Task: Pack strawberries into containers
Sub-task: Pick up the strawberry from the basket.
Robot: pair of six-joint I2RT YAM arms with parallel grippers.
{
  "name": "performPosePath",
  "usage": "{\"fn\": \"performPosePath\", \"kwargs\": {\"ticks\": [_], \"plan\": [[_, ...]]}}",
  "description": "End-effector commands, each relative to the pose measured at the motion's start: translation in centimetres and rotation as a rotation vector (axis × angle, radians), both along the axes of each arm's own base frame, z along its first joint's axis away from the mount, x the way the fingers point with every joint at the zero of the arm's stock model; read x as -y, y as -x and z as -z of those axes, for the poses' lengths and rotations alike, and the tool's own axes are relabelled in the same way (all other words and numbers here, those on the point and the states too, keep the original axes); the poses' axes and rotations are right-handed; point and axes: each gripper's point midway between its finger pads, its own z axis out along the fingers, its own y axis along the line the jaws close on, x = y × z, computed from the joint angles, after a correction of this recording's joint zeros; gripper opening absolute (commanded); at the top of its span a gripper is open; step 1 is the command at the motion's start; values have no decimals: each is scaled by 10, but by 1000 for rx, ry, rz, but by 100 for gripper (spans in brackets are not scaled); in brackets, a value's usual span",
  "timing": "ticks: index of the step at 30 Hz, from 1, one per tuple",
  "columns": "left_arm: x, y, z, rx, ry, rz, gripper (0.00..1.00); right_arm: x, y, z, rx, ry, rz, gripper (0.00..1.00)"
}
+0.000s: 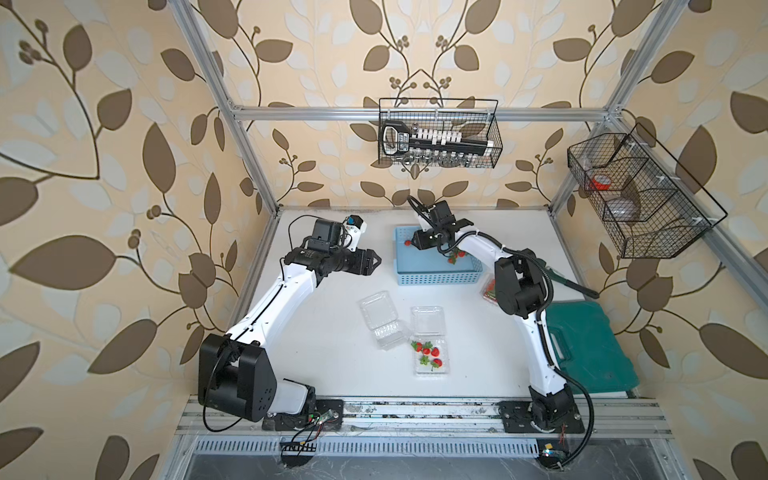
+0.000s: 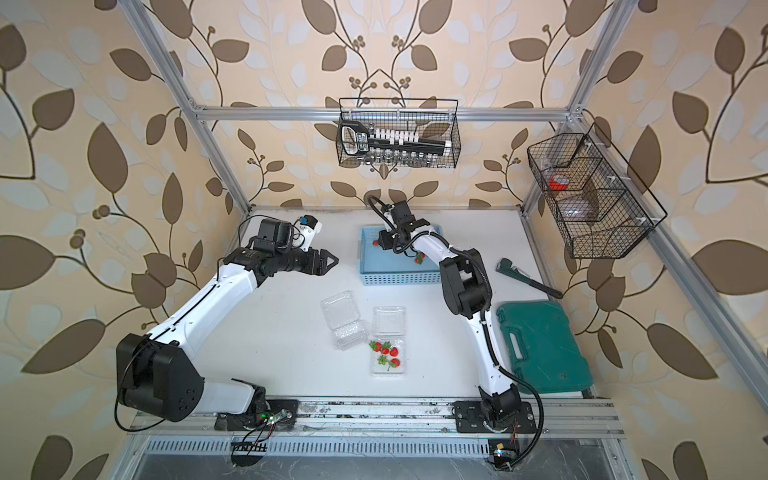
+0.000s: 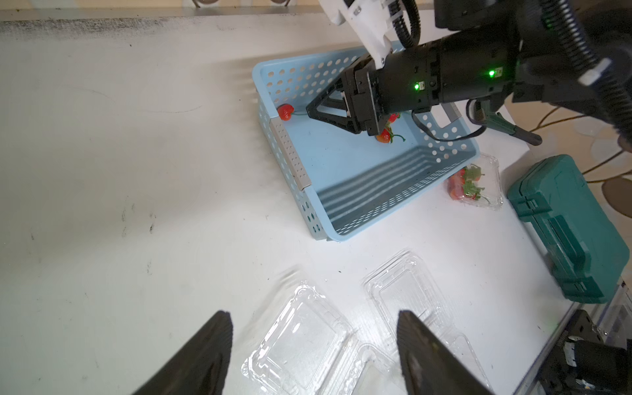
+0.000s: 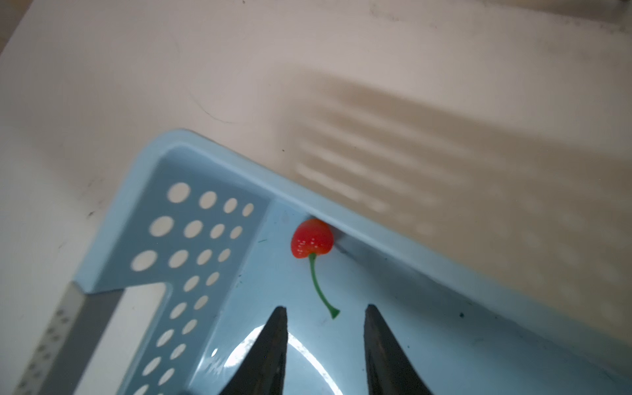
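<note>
My right gripper (image 4: 325, 307) reaches into the light blue basket (image 1: 436, 276) and stands open, nothing between its fingers. Just ahead of it a red strawberry (image 4: 312, 243) with a long green stem lies against the basket wall (image 4: 191, 147). More strawberries (image 3: 384, 136) lie in the basket behind the gripper. Three clear containers sit on the table: an empty open one (image 1: 380, 318), an open one holding several strawberries (image 1: 428, 353), and a third with berries (image 3: 478, 184) beside the right arm. My left gripper (image 1: 376, 262) hovers open and empty left of the basket.
A green tool case (image 1: 590, 349) lies at the right edge of the table, with a pipe wrench (image 2: 528, 276) behind it. Wire baskets hang on the back wall (image 1: 438, 133) and the right wall (image 1: 640, 195). Aluminium frame posts border the table.
</note>
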Motion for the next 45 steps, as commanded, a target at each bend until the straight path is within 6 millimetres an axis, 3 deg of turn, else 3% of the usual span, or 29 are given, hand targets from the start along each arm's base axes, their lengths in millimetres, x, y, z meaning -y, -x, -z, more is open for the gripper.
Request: {"fn": "performPosePath", "kwargs": {"ticks": [1, 12, 24, 28, 33, 40, 45], "plan": [[6, 1, -5, 23, -4, 35, 77, -4, -5, -2, -5, -37, -37, 38], [6, 0, -1, 10, -9, 36, 77, -16, -5, 11, -38, -124, -54, 38], [6, 0, -3, 16, -8, 38, 77, -13, -11, 20, -61, -146, -40, 37], [6, 0, -2, 15, -10, 37, 77, -16, -10, 21, -68, -163, -46, 33], [6, 0, -3, 18, -11, 37, 77, -19, -8, 26, -84, -185, -54, 18], [6, 1, -5, 19, -6, 39, 77, -21, -5, 7, -59, -217, -62, 1], [7, 2, -10, 30, 2, 40, 77, -21, 6, -6, -46, -224, -85, 0]]}}
